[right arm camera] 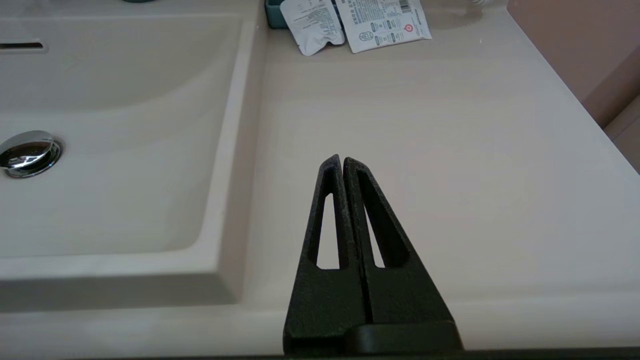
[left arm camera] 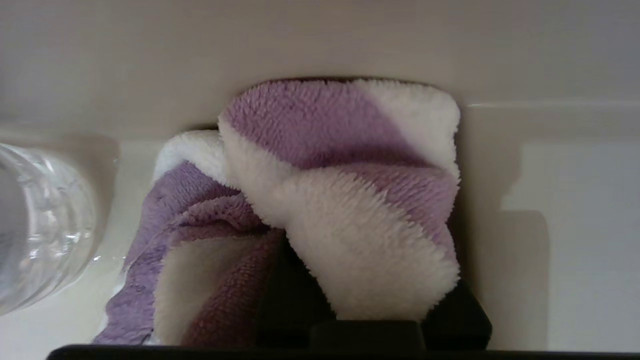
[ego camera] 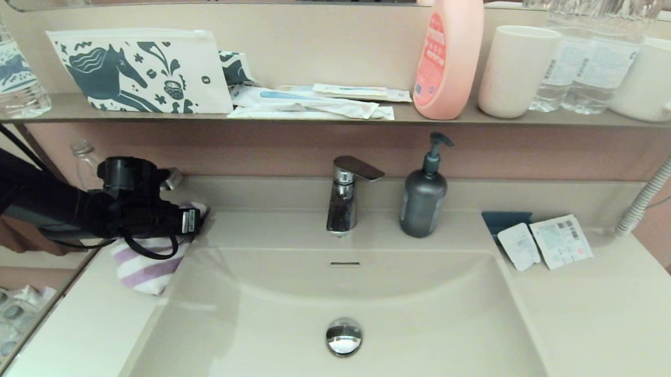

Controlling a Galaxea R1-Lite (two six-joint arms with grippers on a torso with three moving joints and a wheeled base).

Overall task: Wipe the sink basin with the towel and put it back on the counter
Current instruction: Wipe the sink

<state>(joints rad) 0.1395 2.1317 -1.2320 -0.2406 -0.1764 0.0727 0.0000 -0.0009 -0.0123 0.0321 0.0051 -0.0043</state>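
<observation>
The purple and white striped towel (ego camera: 146, 266) lies bunched at the back left corner of the counter (ego camera: 604, 323), beside the sink basin (ego camera: 432, 308). My left gripper (ego camera: 195, 220) is over the towel and shut on a thick fold of it; in the left wrist view the towel (left arm camera: 325, 150) presses against the back wall and hides the fingertips. The basin shows its chrome drain plug (ego camera: 344, 336) and overflow slot (ego camera: 345, 263). My right gripper (right arm camera: 342, 160) hovers shut and holding nothing over the counter right of the basin; the head view does not show it.
A clear plastic bottle (left arm camera: 40, 225) stands close beside the towel. The faucet (ego camera: 344, 194) and a grey pump bottle (ego camera: 424, 196) stand behind the basin. Sachets (ego camera: 545, 242) lie at the back right. The shelf (ego camera: 316, 118) above holds a horse-print pouch (ego camera: 140, 72), bottles and cups.
</observation>
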